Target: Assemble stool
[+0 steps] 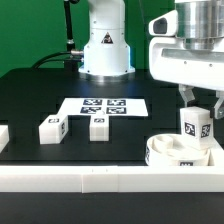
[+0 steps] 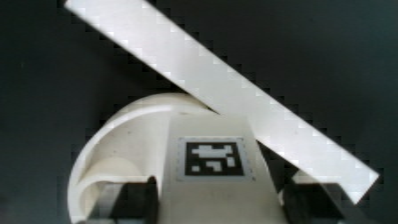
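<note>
The round white seat (image 1: 178, 153) lies on the black table against the white rail, at the exterior view's right. My gripper (image 1: 199, 113) is shut on a white tagged leg (image 1: 197, 126) and holds it upright just above the seat. In the wrist view the leg (image 2: 214, 165) with its tag sits between my two dark fingers (image 2: 128, 200), and the seat (image 2: 134, 140) curves behind it. Two more tagged legs (image 1: 53, 128) (image 1: 98, 127) lie on the table at the exterior view's left and middle.
The marker board (image 1: 103, 106) lies flat at the table's middle back. A long white rail (image 1: 90, 178) runs along the front edge and shows as a slanted bar in the wrist view (image 2: 214, 80). The robot base (image 1: 106, 45) stands behind.
</note>
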`<state>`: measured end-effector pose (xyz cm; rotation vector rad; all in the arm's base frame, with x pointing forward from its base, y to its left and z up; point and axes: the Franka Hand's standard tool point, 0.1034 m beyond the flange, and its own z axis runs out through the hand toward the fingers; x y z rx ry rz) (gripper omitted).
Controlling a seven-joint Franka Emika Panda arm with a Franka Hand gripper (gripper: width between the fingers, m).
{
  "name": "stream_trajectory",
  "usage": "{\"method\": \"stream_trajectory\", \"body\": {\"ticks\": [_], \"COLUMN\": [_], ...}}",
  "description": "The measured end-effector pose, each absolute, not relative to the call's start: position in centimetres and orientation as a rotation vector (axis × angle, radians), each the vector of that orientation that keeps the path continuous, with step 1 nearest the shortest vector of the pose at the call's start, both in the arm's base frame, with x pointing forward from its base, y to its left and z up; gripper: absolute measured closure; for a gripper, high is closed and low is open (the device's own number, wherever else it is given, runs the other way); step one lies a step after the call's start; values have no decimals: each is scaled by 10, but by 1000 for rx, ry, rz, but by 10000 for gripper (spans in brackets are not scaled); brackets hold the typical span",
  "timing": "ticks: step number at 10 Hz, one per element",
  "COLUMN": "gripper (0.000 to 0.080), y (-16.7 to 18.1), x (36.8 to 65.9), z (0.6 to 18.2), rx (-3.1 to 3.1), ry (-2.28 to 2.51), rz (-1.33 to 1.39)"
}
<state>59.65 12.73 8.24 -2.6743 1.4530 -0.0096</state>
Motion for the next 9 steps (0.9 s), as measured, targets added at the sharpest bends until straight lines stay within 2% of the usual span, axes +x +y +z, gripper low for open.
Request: {"method": "stream_trajectory", "body": {"ticks": [3, 7, 9], "gripper": [466, 466, 466], "y": [131, 134, 135], "x": [597, 596, 596], "z": [82, 83, 83], "rx": [-2334, -1584, -1502], "ry": [1899, 2405, 2444], "rz": [34, 37, 58]}}
